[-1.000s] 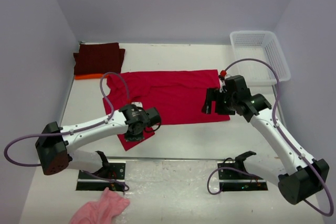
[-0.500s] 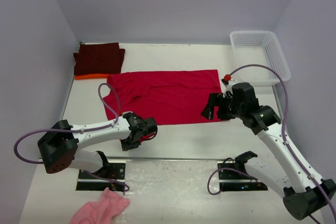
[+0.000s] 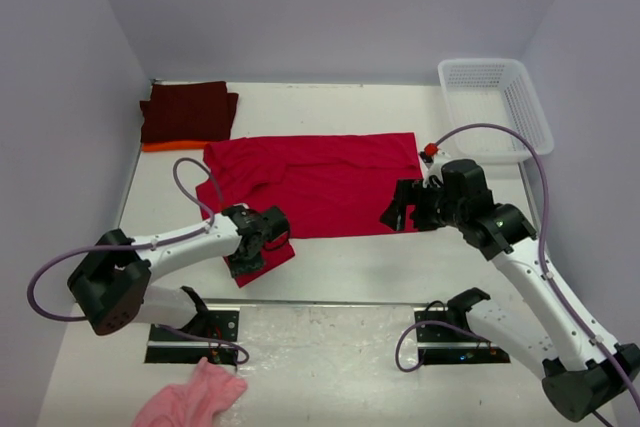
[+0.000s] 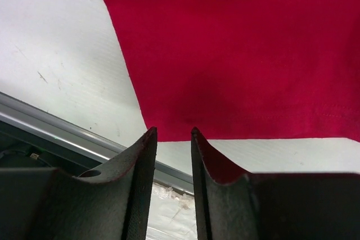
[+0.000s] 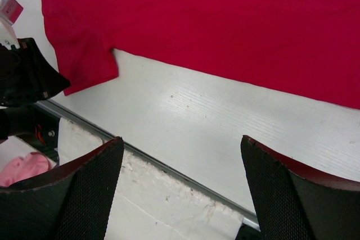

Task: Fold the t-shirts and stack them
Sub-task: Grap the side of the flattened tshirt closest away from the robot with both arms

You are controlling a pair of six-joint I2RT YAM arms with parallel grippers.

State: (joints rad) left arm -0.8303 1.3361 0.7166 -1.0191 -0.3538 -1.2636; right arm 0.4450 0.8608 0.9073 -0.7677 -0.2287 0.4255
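Note:
The bright red t-shirt [image 3: 325, 182] lies spread flat across the middle of the table, with one sleeve [image 3: 270, 255] pointing to the near left. The dark maroon t-shirt [image 3: 188, 110] lies folded at the far left on top of the orange t-shirt [image 3: 160, 146]. My left gripper [image 3: 246, 257] is low at the sleeve's hem; its jaws [image 4: 171, 133] stand a narrow gap apart with nothing between them, and the red hem [image 4: 236, 43] lies just ahead. My right gripper [image 3: 400, 212] hovers wide open and empty over the shirt's near right edge [image 5: 225, 21].
A white mesh basket [image 3: 495, 107] stands at the far right. A small pink fluffy cloth [image 3: 190, 397] lies off the table's near edge by the left base. The metal rail of the table's near edge [image 5: 169, 167] runs just below both grippers.
My left gripper has shifted a little left and nearer along the sleeve, and the sleeve now lies flat beside it. My right gripper has risen slightly over the shirt's edge.

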